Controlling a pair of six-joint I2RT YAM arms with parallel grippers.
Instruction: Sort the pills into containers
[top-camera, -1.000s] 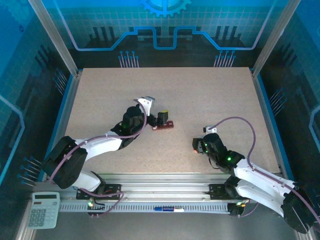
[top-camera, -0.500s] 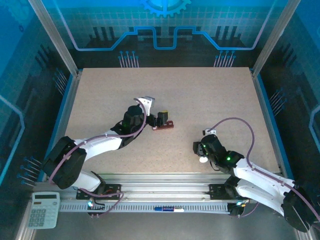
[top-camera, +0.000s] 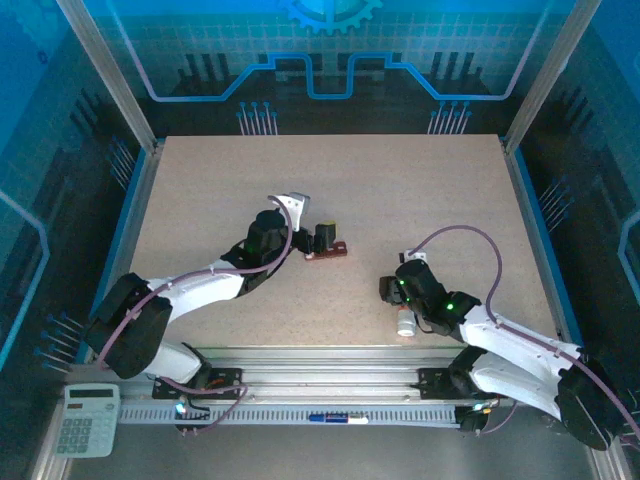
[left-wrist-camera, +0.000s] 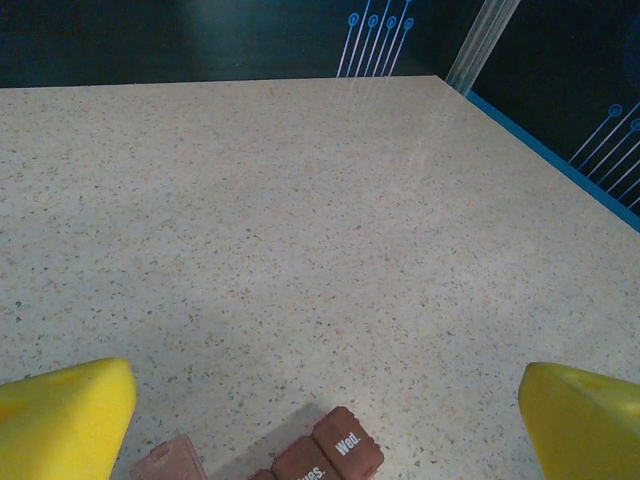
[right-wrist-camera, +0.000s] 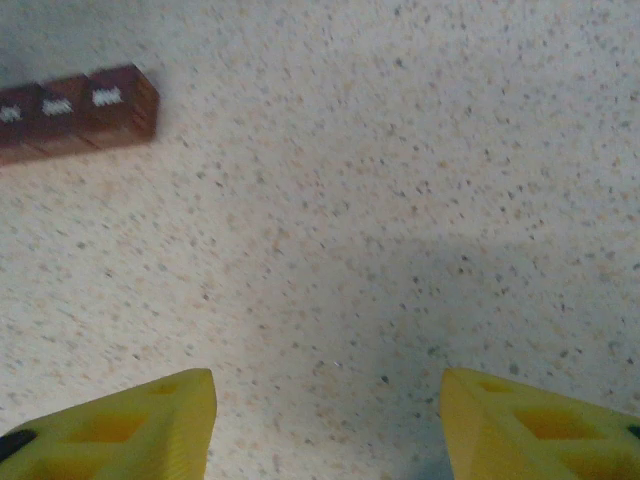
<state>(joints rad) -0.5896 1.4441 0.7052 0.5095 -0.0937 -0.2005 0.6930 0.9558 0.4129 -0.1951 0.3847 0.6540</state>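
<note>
**A:** Plenty of bare table (top-camera: 400, 180) runs beyond the strip, out to the blue edge rail (left-wrist-camera: 545, 150). Both arms work over the near half.

**B:** Where are the containers?

**A:** The containers (top-camera: 330, 252) lie a little left of mid-table, low between the fingers of the left gripper (left-wrist-camera: 328, 380). Those fingers are spread wide and stand apart from the strip.

**B:** And the other arm?

**A:** The right gripper (right-wrist-camera: 325, 385) hangs over bare table with its jaws parted and nothing between them.

**B:** What has changed since a second ago?

**A:** The right jaws have widened and the gripper has shifted slightly left. A small white bottle (top-camera: 404, 323) with a reddish end now lies beside that arm. The left arm and the strip have not moved.

**B:** How does the strip look?

**A:** It is a row of dark reddish-brown square compartments with white lettering, and one reads "Wed." A paler flap sits beside them, but I cannot tell if it is an open lid.
</note>
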